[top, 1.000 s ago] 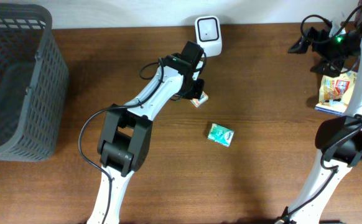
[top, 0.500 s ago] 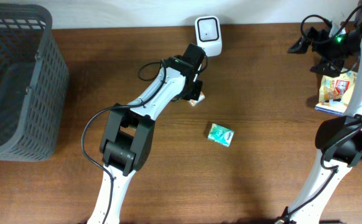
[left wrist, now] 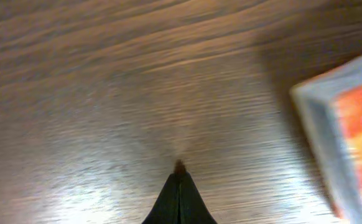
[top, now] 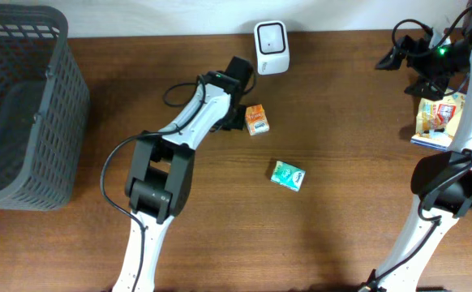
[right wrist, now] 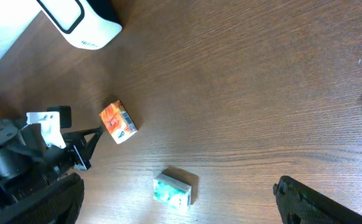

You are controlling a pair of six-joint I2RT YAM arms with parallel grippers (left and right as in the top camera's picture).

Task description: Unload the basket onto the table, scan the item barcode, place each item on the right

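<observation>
A small orange box (top: pixel 256 119) lies flat on the wooden table below the white barcode scanner (top: pixel 270 47). My left gripper (top: pixel 239 123) is shut with nothing in it, its tip just left of the box and low over the table. The left wrist view shows the closed tip (left wrist: pixel 179 167) over bare wood, with the orange box (left wrist: pixel 355 124) at the right edge. The right gripper (top: pixel 392 58) hangs open high at the back right. From its wrist view, the orange box (right wrist: pixel 117 122), the scanner (right wrist: pixel 75 22) and a green box (right wrist: pixel 173 190) lie far below the right gripper (right wrist: pixel 178 186).
A dark mesh basket (top: pixel 21 105) stands at the table's left end. The green box (top: pixel 287 175) lies in the middle of the table. Several packaged items (top: pixel 440 118) sit at the right edge, beside the right arm.
The left gripper has swung left off the orange box. The box, partly covered before, now lies in full view with its orange face up. The right arm has not moved.
</observation>
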